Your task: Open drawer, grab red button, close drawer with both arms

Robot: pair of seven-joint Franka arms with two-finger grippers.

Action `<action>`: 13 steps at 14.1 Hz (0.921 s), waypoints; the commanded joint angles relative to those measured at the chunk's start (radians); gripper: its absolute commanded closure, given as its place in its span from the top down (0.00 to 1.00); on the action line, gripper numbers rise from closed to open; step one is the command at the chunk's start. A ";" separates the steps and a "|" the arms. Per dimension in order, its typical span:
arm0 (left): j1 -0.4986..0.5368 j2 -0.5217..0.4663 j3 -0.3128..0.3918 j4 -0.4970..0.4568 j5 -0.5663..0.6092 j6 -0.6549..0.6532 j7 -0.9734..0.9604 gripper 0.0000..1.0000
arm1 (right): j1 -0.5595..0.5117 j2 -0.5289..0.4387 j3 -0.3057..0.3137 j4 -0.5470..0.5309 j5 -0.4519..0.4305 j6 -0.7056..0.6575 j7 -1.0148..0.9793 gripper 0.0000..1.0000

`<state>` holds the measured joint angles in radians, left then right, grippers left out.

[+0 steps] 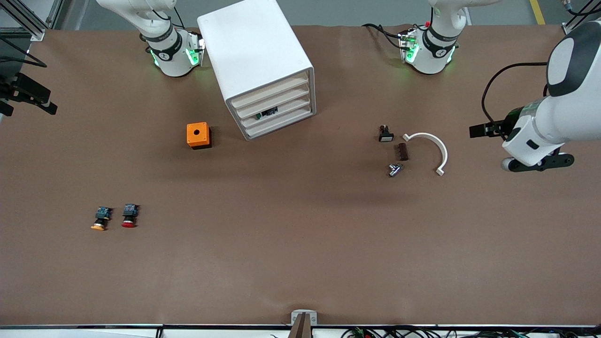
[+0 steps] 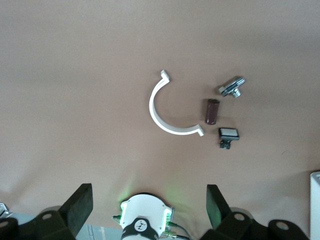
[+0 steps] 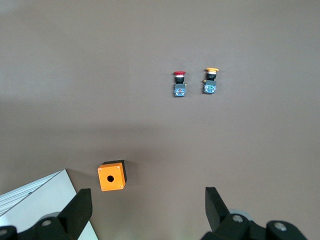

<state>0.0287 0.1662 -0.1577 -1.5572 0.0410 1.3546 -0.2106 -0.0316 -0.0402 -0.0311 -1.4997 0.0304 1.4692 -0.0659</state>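
The white cabinet [image 1: 263,65] stands between the arm bases, with all four drawers shut. The drawer [image 1: 274,97], second from the top, has a beige front. The red-capped button [image 1: 129,216] lies on the table toward the right arm's end, near the front camera, beside an orange-capped button [image 1: 100,218]. It also shows in the right wrist view [image 3: 179,83]. My left gripper [image 1: 537,163] is open and empty at the left arm's end of the table; the left wrist view [image 2: 148,210] shows it too. My right gripper [image 3: 147,210] is open and empty, high over the orange box, and shows at the left edge of the front view.
An orange box with a hole [image 1: 198,135] sits beside the cabinet. A white arc [image 1: 429,148], a brown piece [image 1: 402,151], a metal part [image 1: 394,169] and a small black switch [image 1: 385,134] lie toward the left arm's end.
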 commanded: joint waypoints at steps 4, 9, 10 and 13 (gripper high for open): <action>-0.015 -0.253 0.076 -0.343 -0.026 0.210 0.085 1.00 | -0.005 0.042 0.007 0.009 -0.040 0.014 0.009 1.00; 0.030 -0.274 0.078 -0.302 -0.043 0.350 0.142 1.00 | -0.008 0.039 0.008 -0.005 -0.035 0.033 0.011 1.00; 0.028 -0.243 0.078 -0.249 -0.043 0.351 0.142 1.00 | -0.008 0.039 0.008 -0.004 -0.035 0.031 0.009 1.00; 0.031 -0.180 0.078 -0.121 -0.039 0.350 0.137 1.00 | -0.008 0.042 0.008 -0.005 -0.035 0.026 0.009 1.00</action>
<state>0.0566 -0.0738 -0.0807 -1.7754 0.0133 1.7130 -0.0852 -0.0320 0.0061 -0.0311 -1.5021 0.0077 1.4975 -0.0659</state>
